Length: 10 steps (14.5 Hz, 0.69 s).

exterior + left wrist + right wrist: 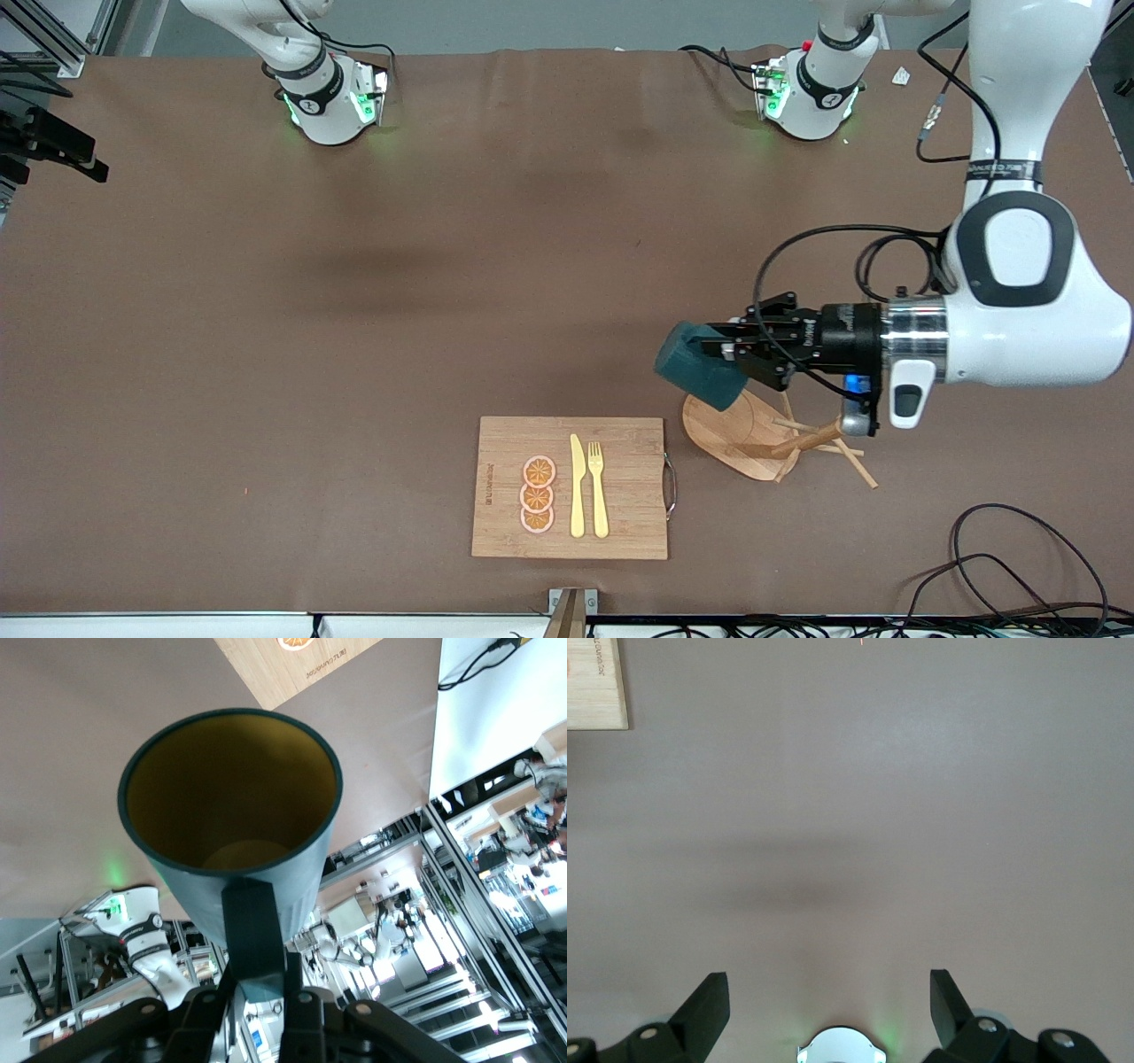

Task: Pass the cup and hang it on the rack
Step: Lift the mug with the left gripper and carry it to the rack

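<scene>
The brown table (354, 310) carries everything, and the rack serves as the landmark here.

The left arm (1019, 292) comes in from its base at the top of the front view and bends down so that its wrist lies level above the rack. The right arm (301, 62) waits near its base, well apart from the rack; its gripper (829, 1001) hangs over bare table with its jaws spread wide and nothing between them.

The bamboo cutting board (505, 496) lies just beside the rack, toward the right arm's end of the table, with three orange slices (538, 494), a yellow knife (577, 487) and a yellow fork (598, 487) on it.

The rack (735, 434) stands toward the left arm's end of the table, its oval base flat on the surface and thin pegs sticking out from the post.

The left gripper (731, 348) is above the rack's base, jaws clamped on the cup.

The cup (700, 365) is in the air, tilted on its side over the edge of the rack's base. In the left wrist view its yellow inside (230, 793) faces the camera, and the dark fingers (252, 930) pinch its handle.
</scene>
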### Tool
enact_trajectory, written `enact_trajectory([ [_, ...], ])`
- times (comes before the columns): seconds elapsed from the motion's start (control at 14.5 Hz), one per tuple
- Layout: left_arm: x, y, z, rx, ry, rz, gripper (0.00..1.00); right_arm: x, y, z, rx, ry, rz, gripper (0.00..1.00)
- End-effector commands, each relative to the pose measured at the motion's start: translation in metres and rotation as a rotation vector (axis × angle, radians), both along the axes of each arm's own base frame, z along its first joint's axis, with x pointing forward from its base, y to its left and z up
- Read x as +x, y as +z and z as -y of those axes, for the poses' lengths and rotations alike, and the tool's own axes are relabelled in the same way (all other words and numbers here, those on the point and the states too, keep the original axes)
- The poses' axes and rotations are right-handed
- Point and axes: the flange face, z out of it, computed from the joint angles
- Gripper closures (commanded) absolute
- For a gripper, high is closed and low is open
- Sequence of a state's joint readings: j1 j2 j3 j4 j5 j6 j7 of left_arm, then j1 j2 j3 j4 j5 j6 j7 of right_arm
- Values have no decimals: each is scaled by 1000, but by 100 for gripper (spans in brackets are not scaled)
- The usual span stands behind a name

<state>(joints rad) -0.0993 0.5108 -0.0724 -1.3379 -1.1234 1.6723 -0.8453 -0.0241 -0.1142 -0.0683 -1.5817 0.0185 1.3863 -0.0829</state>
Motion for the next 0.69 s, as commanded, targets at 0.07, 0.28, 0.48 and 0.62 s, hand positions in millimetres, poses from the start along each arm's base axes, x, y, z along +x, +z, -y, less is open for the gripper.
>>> enact_trajectory([
  [0.07, -1, -31, -21, -58, -24, 10, 100, -8, 1, 3, 4, 2, -2, 0],
  [0.28, 7, -58, -43, -79, -27, 19, 99, -7, 1, 3, 11, 1, 4, 0],
  [0.48, 12, -86, -69, -113, -32, -10, 99, -7, 2, 3, 12, 0, 9, 0],
  [0.62, 16, -94, -90, -118, -8, -5, 99, -8, 3, 2, 12, 2, 5, 0],
])
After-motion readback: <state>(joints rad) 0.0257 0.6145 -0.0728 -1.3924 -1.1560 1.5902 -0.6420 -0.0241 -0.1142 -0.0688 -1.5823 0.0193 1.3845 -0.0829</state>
